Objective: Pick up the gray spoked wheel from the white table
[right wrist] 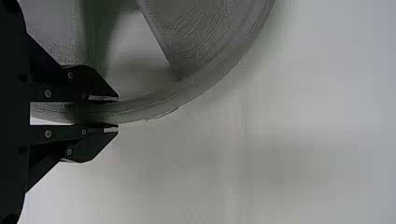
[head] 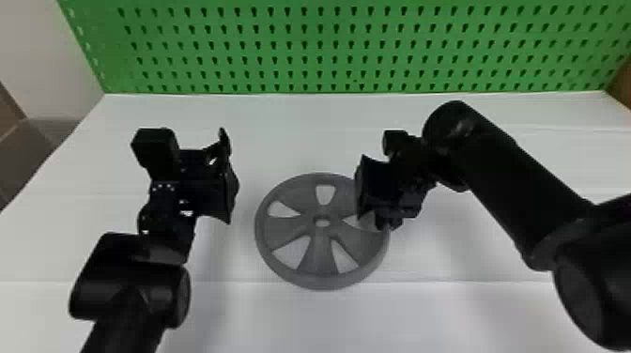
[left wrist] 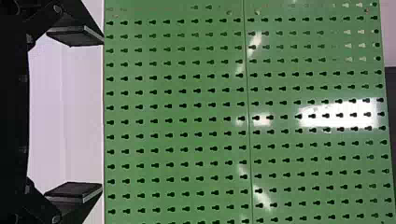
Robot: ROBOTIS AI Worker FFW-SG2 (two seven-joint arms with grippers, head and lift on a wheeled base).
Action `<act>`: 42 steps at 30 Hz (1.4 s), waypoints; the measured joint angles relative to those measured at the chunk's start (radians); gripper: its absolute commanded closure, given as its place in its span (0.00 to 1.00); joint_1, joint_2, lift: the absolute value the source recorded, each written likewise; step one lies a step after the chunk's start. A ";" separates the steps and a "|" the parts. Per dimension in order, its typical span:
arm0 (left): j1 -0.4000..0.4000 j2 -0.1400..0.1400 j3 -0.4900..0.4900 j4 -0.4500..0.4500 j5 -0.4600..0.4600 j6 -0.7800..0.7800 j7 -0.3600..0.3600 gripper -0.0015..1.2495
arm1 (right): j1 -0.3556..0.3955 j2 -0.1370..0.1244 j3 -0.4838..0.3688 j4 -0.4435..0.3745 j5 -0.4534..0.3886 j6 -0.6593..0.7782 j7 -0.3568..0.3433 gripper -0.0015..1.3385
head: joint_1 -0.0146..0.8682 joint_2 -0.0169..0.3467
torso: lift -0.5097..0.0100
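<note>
Gray spoked wheel (head: pixel 320 251): flat, well apart from back edge of worktop (head: pixel 281 136). Right tool (head: pixel 388 220): closed on rim. Left tool (head: pixel 228 173): open, nearer left edge.

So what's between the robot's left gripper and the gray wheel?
In the head view, the stretch between the left gripper and the gray wheel is bare white table.
</note>
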 measured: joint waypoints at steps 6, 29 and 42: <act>-0.002 0.000 -0.001 0.000 0.000 0.000 0.002 0.14 | -0.002 0.000 0.001 0.000 0.005 0.007 0.000 0.92 | 0.89 0.23 | 0.82; 0.003 0.000 0.003 0.001 0.001 -0.001 0.002 0.14 | -0.006 0.000 -0.004 -0.033 0.010 0.021 0.000 0.93 | 0.89 0.23 | 0.82; 0.012 0.000 0.011 -0.002 0.002 -0.007 0.002 0.14 | 0.074 0.000 -0.073 -0.307 0.145 -0.010 0.000 0.93 | 0.89 0.23 | 0.82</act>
